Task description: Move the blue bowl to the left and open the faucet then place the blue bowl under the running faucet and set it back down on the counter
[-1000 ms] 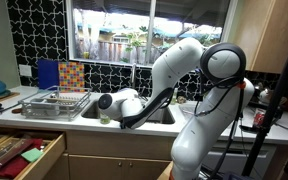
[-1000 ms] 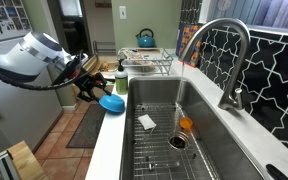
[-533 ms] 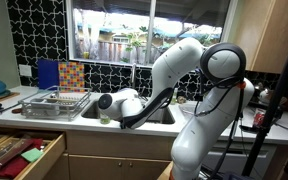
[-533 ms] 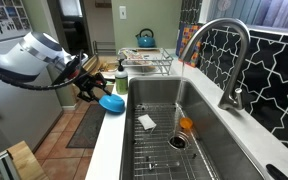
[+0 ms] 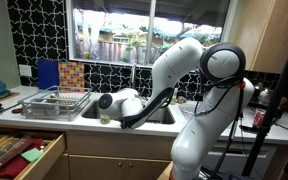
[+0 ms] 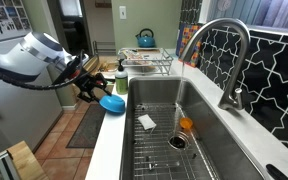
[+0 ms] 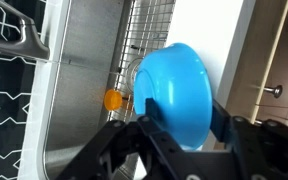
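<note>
A pale light-grey counter (image 6: 108, 142) runs beside the steel sink basin (image 6: 199, 115). At its edge, the black gripper (image 6: 97, 96) clamps the small round bright-blue bowl (image 6: 112, 102).

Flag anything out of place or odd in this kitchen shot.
Two things. A cabinet drawer stands pulled open. In the sink, a white scrap and a small orange object lie near the drain. The blue bowl in the gripper looks intact, and no spill is visible.
</note>
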You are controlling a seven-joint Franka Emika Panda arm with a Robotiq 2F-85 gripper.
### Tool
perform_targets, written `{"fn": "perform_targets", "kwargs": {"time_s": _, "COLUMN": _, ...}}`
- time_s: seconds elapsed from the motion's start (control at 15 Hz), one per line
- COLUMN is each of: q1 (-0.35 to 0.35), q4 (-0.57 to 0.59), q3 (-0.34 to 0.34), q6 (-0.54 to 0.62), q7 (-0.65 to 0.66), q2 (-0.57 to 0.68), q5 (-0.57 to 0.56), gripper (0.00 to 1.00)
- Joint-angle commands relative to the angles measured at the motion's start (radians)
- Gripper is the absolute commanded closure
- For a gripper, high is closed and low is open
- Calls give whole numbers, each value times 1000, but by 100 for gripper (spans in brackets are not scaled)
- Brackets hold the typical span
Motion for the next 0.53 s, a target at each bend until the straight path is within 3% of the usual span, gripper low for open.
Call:
{"fn": "perform_targets", "kwargs": {"time_s": 0.0, "q1": 5, "q4": -22, "q3": -19, "q6": 5, "q7": -30, "q2": 10, "q5": 22, "gripper": 27}}
{"fn": "perform_targets", "kwargs": {"time_s": 0.2, "q1": 5, "q4": -29, "q3": -24, "q6": 5, "q7": -41, "q2": 15, "q5": 26, "gripper": 2}}
{"fn": "perform_targets", "kwargs": {"time_s": 0.47, "q1": 6, "q4": -29, "q3": -33, "q6": 5, "q7": -54, "q2": 15, "q5": 41, "gripper": 0}}
